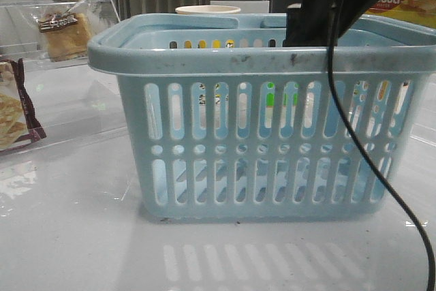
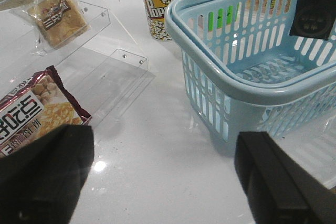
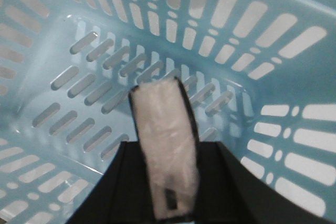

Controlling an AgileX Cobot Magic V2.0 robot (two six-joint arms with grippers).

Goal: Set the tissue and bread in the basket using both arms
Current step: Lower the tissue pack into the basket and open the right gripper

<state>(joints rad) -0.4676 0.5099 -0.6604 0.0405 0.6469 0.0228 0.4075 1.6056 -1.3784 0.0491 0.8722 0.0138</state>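
The right tool [image 3: 170, 203] grips the tissue [image 3: 167, 140], held above the basket [image 3: 79, 66] floor.

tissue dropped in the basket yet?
Not yet. The tissue is clamped in the right gripper, hanging above the basket floor, which looks bare.

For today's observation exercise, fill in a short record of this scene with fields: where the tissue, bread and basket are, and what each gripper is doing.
tissue: dark packet held over the basket's inside, not yet lying on its floor
bread: bagged, on a clear stand, apart from the basket
basket: light blue, upright on the white table; floor bare where visible
right gripper: shut on the tissue, inside the basket
left gripper: open, holding nothing, above the table beside the basket
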